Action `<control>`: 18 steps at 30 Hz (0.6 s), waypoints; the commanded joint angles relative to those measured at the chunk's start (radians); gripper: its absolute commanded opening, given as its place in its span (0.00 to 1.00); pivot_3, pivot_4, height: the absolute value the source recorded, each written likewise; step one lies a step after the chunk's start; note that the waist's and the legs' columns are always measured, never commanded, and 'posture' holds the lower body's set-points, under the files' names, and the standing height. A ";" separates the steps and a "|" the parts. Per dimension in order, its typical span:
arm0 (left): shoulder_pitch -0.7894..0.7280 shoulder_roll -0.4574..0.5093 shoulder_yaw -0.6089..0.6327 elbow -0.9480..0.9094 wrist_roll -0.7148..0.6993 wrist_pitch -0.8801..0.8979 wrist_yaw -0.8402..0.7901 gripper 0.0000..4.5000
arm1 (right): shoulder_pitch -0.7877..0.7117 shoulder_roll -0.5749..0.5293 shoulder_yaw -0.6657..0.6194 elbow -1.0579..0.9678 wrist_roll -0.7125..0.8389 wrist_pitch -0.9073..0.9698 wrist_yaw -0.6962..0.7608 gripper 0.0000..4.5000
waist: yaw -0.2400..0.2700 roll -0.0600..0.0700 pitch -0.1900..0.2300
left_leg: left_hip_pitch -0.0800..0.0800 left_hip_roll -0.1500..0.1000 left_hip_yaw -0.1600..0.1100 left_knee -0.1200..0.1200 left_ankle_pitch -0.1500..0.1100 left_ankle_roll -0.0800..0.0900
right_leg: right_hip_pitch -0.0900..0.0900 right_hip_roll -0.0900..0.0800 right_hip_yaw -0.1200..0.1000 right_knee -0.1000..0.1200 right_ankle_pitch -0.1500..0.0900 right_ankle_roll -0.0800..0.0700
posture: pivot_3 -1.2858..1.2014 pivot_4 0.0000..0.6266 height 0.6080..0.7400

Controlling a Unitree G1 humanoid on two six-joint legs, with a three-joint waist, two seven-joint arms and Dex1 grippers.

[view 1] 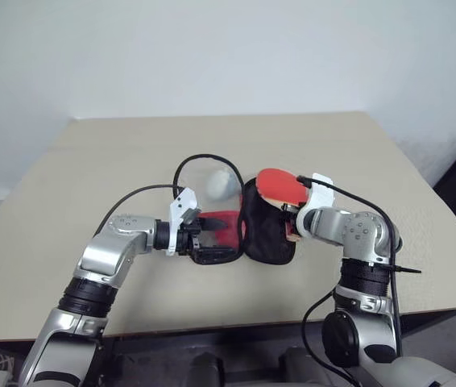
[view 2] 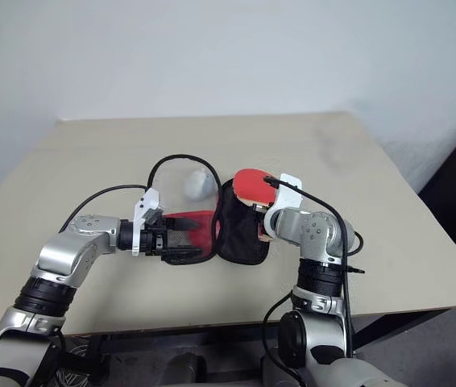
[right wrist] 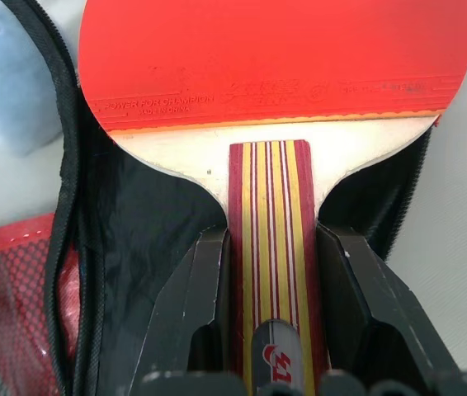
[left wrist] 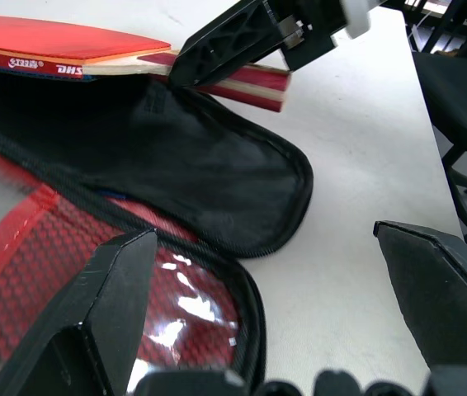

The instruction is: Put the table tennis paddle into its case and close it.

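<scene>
one paddle (right wrist: 275,74), smooth round red rubber over pale wood with a red-and-yellow striped handle, is clamped at the handle by the right gripper (right wrist: 275,330) above the open case (view 1: 264,226) mid-tabletop (view 1: 75,201). its edge reads "dhs". the case is soft black fabric lining with a zip rim, plus a red mesh panel with clear window at left, where the left gripper (view 1: 200,238) rests, fingers apart.

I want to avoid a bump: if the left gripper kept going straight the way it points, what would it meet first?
Probably the open case: the left gripper, fingers wide, points at its black lining. Beyond lies the table tennis paddle in the right gripper. Depth is unclear.
</scene>
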 commanded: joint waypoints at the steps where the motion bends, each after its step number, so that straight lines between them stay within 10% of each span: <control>1: -0.021 0.002 0.013 -0.030 -0.008 0.001 0.000 1.00 | -0.081 0.192 -0.023 -0.093 0.058 0.046 -0.001 0.25 | 0.003 0.000 0.000 | 0.000 0.000 0.000 0.000 0.000 0.000 | 0.000 0.000 0.000 0.000 0.000 0.000 | 0.52 0.00 1.00; 18: -0.017 0.006 0.016 -0.034 -0.007 0.001 0.005 1.00 | -0.084 0.199 -0.041 -0.174 0.104 0.173 0.003 0.25 | 0.005 0.000 0.000 | 0.000 0.000 0.000 0.000 0.000 0.000 | 0.000 0.000 0.000 0.000 0.000 0.000 | 0.52 0.00 1.00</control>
